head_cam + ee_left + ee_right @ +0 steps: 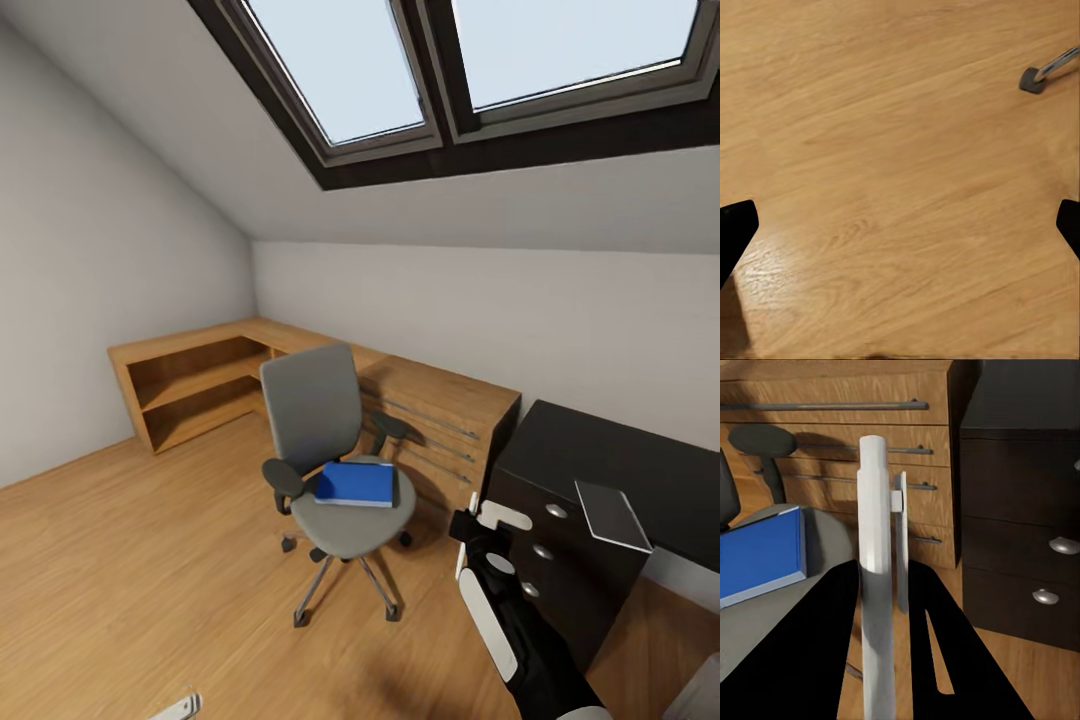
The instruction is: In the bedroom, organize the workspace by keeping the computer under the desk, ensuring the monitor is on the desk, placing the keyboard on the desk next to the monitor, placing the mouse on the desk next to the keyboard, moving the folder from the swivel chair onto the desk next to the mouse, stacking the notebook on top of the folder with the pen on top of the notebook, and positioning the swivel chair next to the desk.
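Right gripper (881, 607) pinching white pen (875, 547); left gripper (900, 225) spread above floor; blue folder (356, 484) on swivel chair (320, 440); grey slab, probably notebook (612, 514), on desk (640, 470).

Attic home office/bedroom: sloped ceiling w/ skylights (400, 70), wood floor (130, 560), swivel chair (320, 440), desk (610, 470).

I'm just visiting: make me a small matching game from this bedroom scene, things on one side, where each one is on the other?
Things:
1. folder
2. notebook
3. pen
4. swivel chair

Places:
A. on the black desk
B. held in the right end effector
C. on the wooden floor
D. on the chair's seat

Pairs: 1-D, 2-A, 3-B, 4-C
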